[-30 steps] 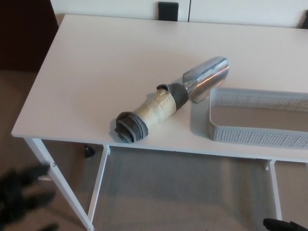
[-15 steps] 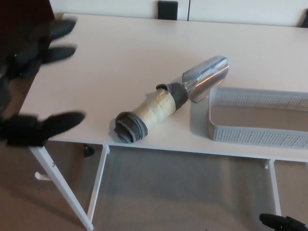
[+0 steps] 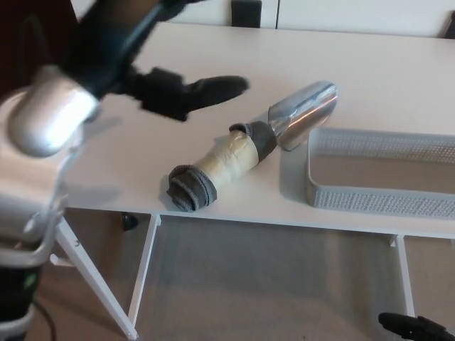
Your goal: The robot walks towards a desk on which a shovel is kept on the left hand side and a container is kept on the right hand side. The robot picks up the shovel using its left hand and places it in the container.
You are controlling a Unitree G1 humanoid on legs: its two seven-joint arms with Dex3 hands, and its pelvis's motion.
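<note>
Left hand hangs over the white surface, up and to the left of the shovel. Its fingers are spread and it holds nothing. It is blurred, so the details are not clear. The right hand shows only as a dark edge at the bottom right, and I cannot tell how its fingers stand.

I think the risk is a bad grasp. The handle is thick and round, so if the hand meets it from the side, the shovel may roll or slide toward the container, or toward the front edge.

The shovel lies diagonally near the front edge, not yet lifted. Its handle is wrapped in beige tape with grey cloth at the end. Its shiny metal scoop points up-right, just beside the container's left corner.
</note>
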